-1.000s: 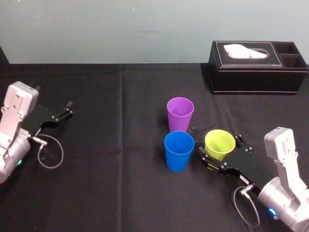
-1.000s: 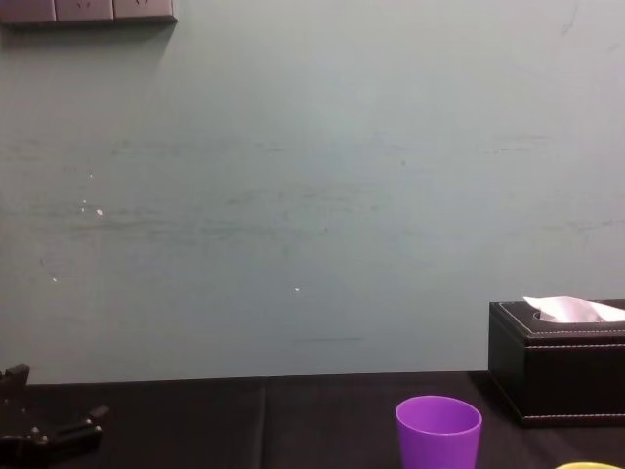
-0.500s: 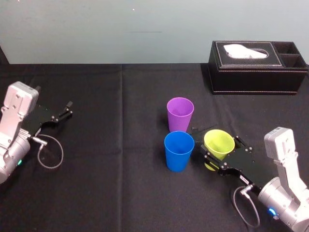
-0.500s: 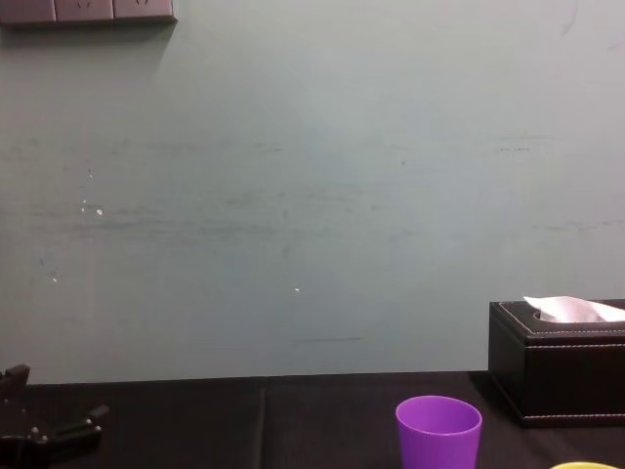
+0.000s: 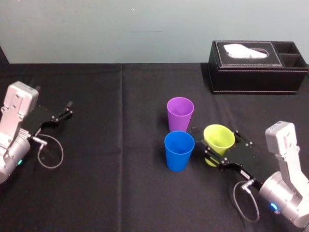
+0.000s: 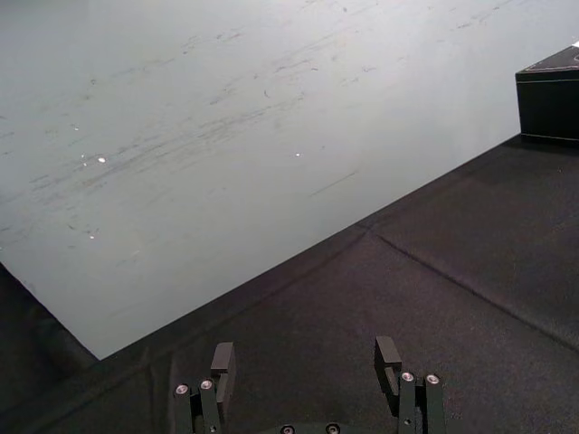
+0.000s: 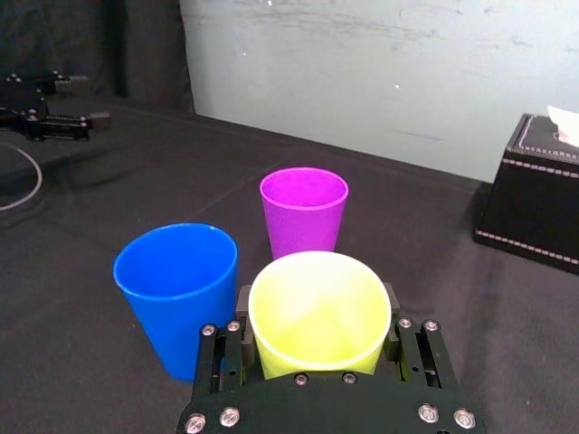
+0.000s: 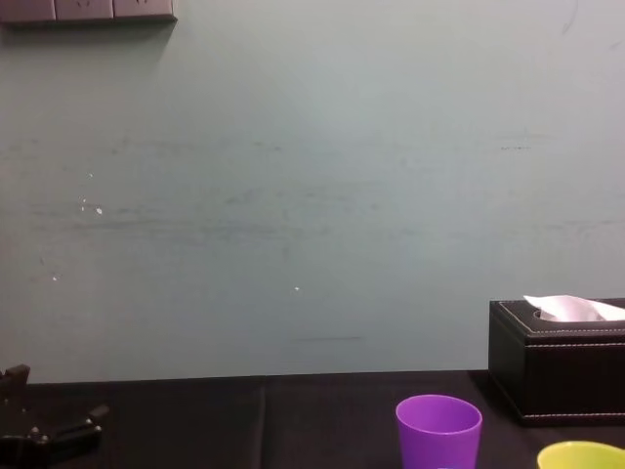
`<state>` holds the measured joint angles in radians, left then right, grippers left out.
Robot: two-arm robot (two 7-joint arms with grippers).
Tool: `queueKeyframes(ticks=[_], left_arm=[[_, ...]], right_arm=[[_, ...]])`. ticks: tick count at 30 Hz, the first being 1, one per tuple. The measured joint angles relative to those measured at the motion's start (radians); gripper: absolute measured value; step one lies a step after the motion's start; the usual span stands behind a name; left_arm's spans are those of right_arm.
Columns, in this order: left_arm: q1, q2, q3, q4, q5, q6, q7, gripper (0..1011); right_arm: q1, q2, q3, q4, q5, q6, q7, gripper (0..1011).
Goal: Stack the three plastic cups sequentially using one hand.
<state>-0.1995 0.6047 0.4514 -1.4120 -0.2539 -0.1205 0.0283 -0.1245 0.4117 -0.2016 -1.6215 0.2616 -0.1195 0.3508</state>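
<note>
Progress: no cup stacked yet | right gripper [image 5: 218, 147] clamps the yellow-green cup [image 5: 218, 137], just right of the blue cup [image 5: 178, 151] | purple cup [image 5: 180, 114] behind, free | left gripper [image 5: 67, 109] parked far left, fingers apart | both stackings remain

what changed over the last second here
The right end effector, shut on the yellow-green cup, has raised it a little; in the chest view more of its rim has come up. The blue cup, purple cup, tissue box and the parked left end effector stayed put.
</note>
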Motion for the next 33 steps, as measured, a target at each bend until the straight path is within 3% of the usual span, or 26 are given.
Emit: queueKeyframes(ticks=[17,26,33], left_arm=[[0.000,0.000,0.000,0.000,0.000,0.000,0.000,1011],[0.000,0.000,0.000,0.000,0.000,0.000,0.000,1011],[0.000,0.000,0.000,0.000,0.000,0.000,0.000,1011]], right_arm=[[0.087,0.031,0.020,-0.104,0.017,0.122,0.014,752],[0.161,0.032,-0.001,-0.104,0.045,0.152,0.034,752],[0.239,0.021,-0.040,-0.065,0.058,0.174,0.043,752]])
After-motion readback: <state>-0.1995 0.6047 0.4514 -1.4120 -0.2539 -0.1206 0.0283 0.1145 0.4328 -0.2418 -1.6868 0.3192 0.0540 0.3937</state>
